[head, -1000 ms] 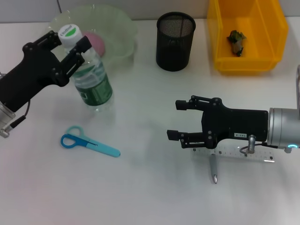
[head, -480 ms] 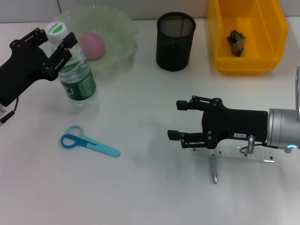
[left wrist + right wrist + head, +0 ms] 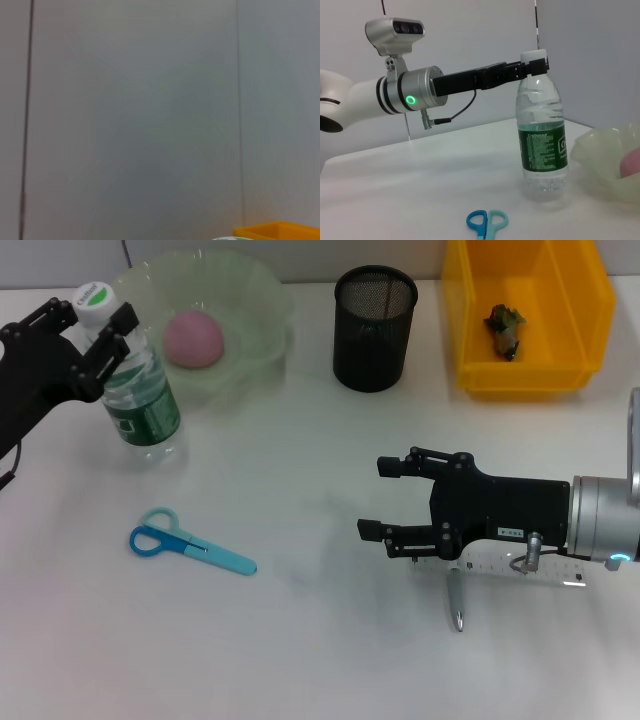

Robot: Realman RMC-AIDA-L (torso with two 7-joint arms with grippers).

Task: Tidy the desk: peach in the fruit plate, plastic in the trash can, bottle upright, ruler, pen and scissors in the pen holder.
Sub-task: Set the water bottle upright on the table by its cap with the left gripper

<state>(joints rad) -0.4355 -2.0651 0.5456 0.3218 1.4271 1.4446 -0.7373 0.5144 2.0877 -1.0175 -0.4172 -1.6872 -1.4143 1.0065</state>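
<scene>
My left gripper (image 3: 92, 328) is shut on the neck of the bottle (image 3: 138, 400), which stands upright on the desk (image 3: 320, 440) at the far left; the right wrist view shows that grip (image 3: 534, 66) and the bottle (image 3: 542, 135) too. The peach (image 3: 193, 338) lies in the fruit plate (image 3: 262, 300). A crumpled plastic piece (image 3: 503, 328) sits in the trash can (image 3: 520, 377). The scissors (image 3: 190, 543) lie flat at front left. My right gripper (image 3: 375, 497) hovers open above the ruler (image 3: 482, 565) and the pen (image 3: 455, 602). The pen holder (image 3: 374, 330) stands at the back centre.
The fruit plate stands right beside the bottle, on its right. The right arm's body covers part of the ruler and the pen's upper end. In the left wrist view only a grey wall, a corner of the yellow bin (image 3: 280, 231) and the edge of the bottle cap appear.
My left gripper has carried the bottle leftward and farther back, uncovering the peach in the fruit plate. The right arm has stayed in place.
</scene>
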